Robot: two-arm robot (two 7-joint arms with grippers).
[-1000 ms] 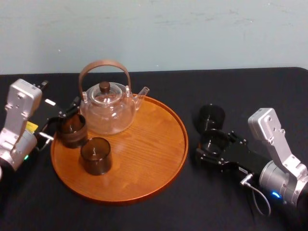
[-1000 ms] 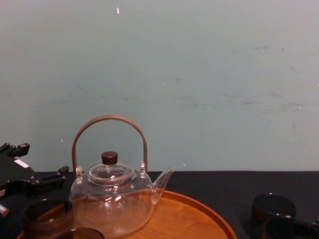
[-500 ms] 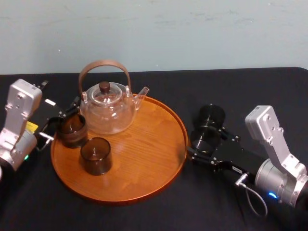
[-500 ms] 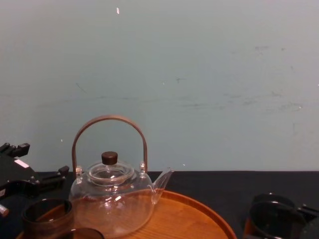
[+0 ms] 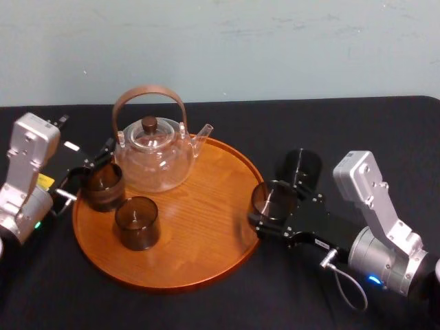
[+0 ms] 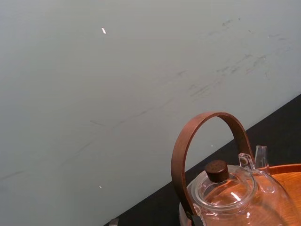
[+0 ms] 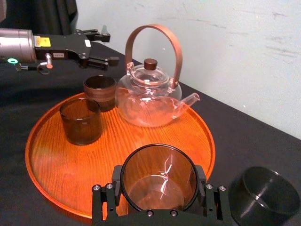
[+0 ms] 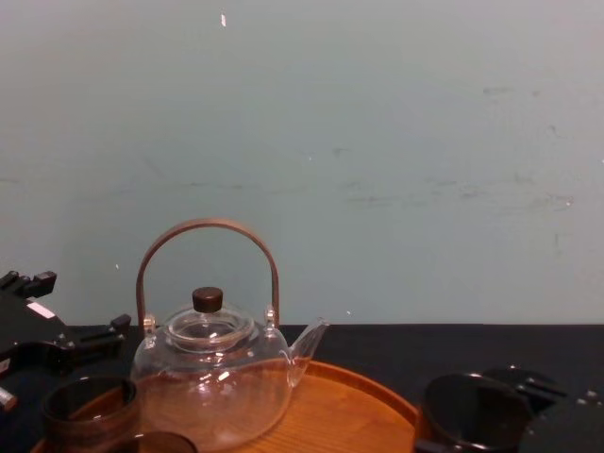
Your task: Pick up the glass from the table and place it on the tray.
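**Head:** R gripper [image 5: 270, 206] is clamped on the glass [image 5: 273, 199], which is upright over the right rim of the tray [image 5: 172, 283]. Side grip prob. chosen to keep the mouth level, and it looks lifted so the base clears the rim. L gripper [image 5: 91, 161] is idle at the tray's left edge, jaws apart, just beside the rear tray glass [image 5: 103, 185]. Can't tell if it straddles it.
Count: 4 glasses.
- 1 held.
- 2 on the tray: the rear one and the front tray glass [image 5: 136, 221].
- 1 spare glass [image 5: 302, 166] on the table [image 5: 385, 130], near the R gripper.

Also 1 teapot [image 5: 152, 157] at back-left of the tray, and 1 tray.

**L wrist:** teapot handle and lid, plus a sliver of tray edge.

**R wrist:** the glass sits between both fingers, touching each side. Bare wood lies ahead of it, well apart from the teapot and the 2 tray glasses, so imo the drop spot is free.

**Chest:** the glass is at the tray's right edge, seen side-on, with the spare just behind it. L gripper is low at the far left.
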